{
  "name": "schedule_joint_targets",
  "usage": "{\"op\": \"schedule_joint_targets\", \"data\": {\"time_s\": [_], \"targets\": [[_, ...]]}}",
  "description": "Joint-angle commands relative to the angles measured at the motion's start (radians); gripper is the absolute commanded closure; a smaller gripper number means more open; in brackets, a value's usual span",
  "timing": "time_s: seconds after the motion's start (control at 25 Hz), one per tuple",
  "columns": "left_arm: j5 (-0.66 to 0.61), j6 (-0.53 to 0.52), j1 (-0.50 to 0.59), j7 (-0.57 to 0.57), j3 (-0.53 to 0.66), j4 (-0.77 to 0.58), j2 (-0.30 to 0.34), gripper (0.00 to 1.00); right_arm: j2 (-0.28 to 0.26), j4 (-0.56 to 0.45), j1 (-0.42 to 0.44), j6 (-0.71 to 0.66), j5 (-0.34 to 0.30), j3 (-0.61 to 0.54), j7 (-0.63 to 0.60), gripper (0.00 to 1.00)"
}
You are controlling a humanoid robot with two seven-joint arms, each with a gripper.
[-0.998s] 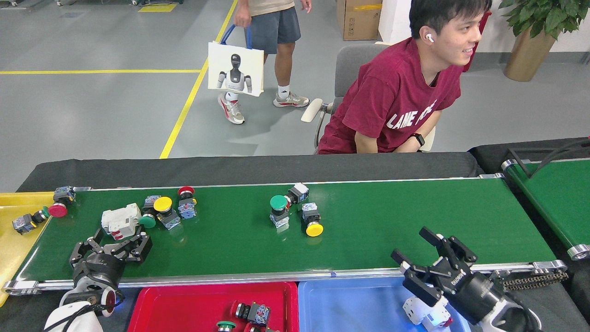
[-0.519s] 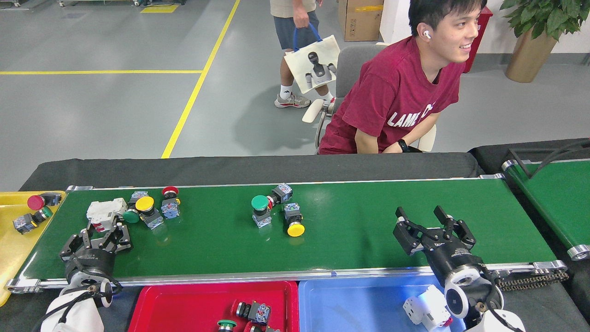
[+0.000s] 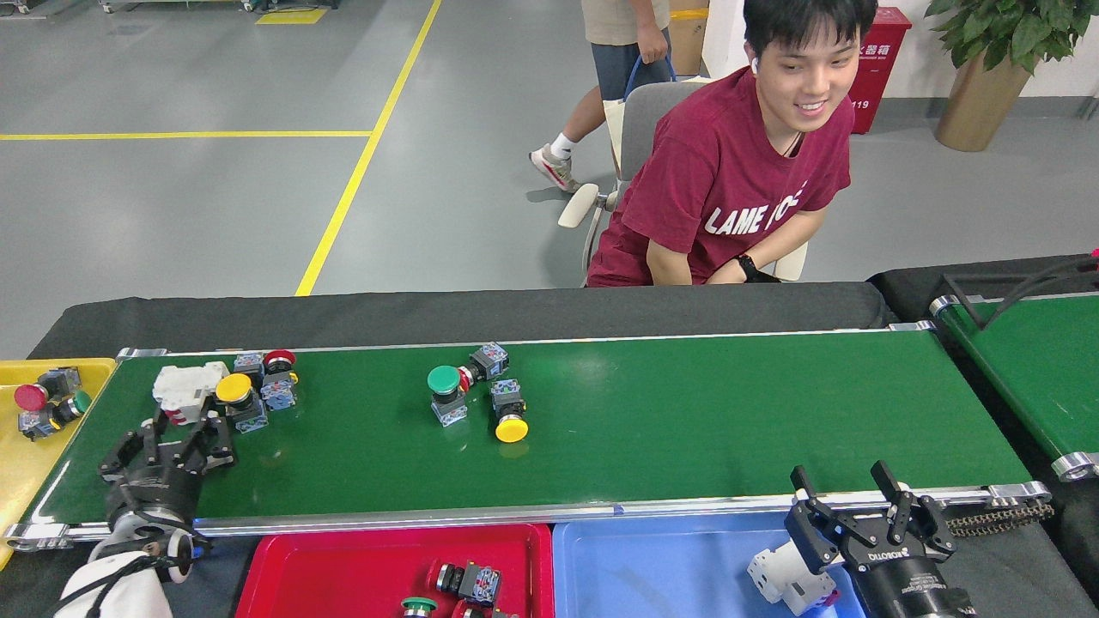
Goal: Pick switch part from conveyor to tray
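Observation:
The conveyor (image 3: 687, 412) runs across the view. At its left end a white switch part (image 3: 183, 386) lies beside a yellow-capped button (image 3: 233, 388) and a red-capped one (image 3: 279, 360). Mid-belt lie a green-capped button (image 3: 445, 380), a grey-bodied one (image 3: 486, 360) and a yellow-capped one (image 3: 511, 427). My left gripper (image 3: 176, 436) is closing on the white part. Open and empty, my right gripper (image 3: 846, 493) hangs over the near rail above the blue tray (image 3: 670, 566).
A red tray (image 3: 343, 566) holding button switches (image 3: 468, 584) sits beside the blue tray, which holds a white part (image 3: 786, 579). A yellow tray (image 3: 26, 468) at the left end holds more buttons. A seated person (image 3: 730, 189) faces the belt. A second green belt (image 3: 1030, 369) is at right.
The belt has carried all the parts leftward. My right gripper pulled back from over the belt to the near rail. My left gripper went from open to closing on the white part. A red-capped button dropped into the yellow tray.

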Motion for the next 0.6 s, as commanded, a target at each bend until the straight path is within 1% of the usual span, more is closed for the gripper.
{"op": "schedule_joint_targets", "data": {"time_s": [0.0, 0.08, 0.16, 0.2, 0.36, 0.44, 0.56], "targets": [[0.006, -0.08, 0.058, -0.007, -0.003, -0.137, -0.007, 0.91, 0.009, -0.015, -0.004, 0.006, 0.0, -0.003, -0.015, 0.01], [0.004, -0.126, 0.146, -0.047, -0.027, -0.277, -0.056, 0.91, 0.013, -0.015, -0.003, 0.019, 0.001, -0.005, -0.015, 0.01], [-0.002, -0.151, 0.196, -0.092, -0.088, -0.39, -0.122, 0.91, 0.013, -0.015, -0.003, 0.085, 0.003, -0.003, -0.015, 0.01], [-0.007, -0.152, 0.222, -0.105, -0.119, -0.436, -0.143, 0.91, 0.01, -0.015, -0.003, 0.11, 0.003, -0.003, -0.015, 0.01], [-0.02, -0.147, 0.31, -0.127, -0.251, -0.608, -0.178, 0.91, 0.01, -0.015, -0.004, 0.122, 0.003, -0.001, -0.015, 0.01], [-0.031, -0.147, 0.328, -0.141, -0.322, -0.656, -0.195, 0.91, 0.009, -0.015, -0.003, 0.119, 0.003, 0.0, -0.015, 0.01], [-0.071, -0.147, 0.33, -0.156, -0.414, -0.659, -0.217, 0.9, 0.009, -0.013, 0.006, 0.118, 0.003, 0.002, -0.015, 0.01]]}}
